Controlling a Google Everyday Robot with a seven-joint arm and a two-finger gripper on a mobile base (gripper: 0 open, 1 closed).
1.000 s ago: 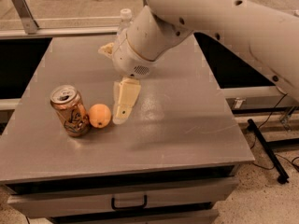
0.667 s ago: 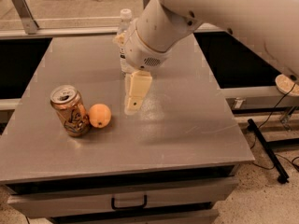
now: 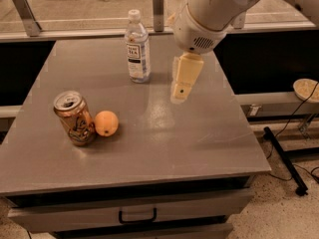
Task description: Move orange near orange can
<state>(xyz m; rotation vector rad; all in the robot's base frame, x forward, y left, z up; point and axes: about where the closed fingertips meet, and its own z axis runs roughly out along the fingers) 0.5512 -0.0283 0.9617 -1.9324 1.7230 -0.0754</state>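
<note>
The orange (image 3: 106,123) sits on the grey table (image 3: 164,138) at the left, touching or almost touching the right side of the orange can (image 3: 75,118). The can stands upright with its silver top and pull tab showing. My gripper (image 3: 180,90) hangs in the air over the middle of the table, well to the right of the orange and above it. It holds nothing. Only its pale cream finger (image 3: 183,77) shows, pointing down.
A clear water bottle (image 3: 137,47) with a white cap stands upright at the back of the table, left of the gripper. The table has a drawer with a handle (image 3: 137,216) below. A black stand leg (image 3: 284,159) and cables lie on the floor at right.
My arm has risen and swung right, away from the orange. The bottle, hidden behind the arm before, now shows. The orange and can have not moved.
</note>
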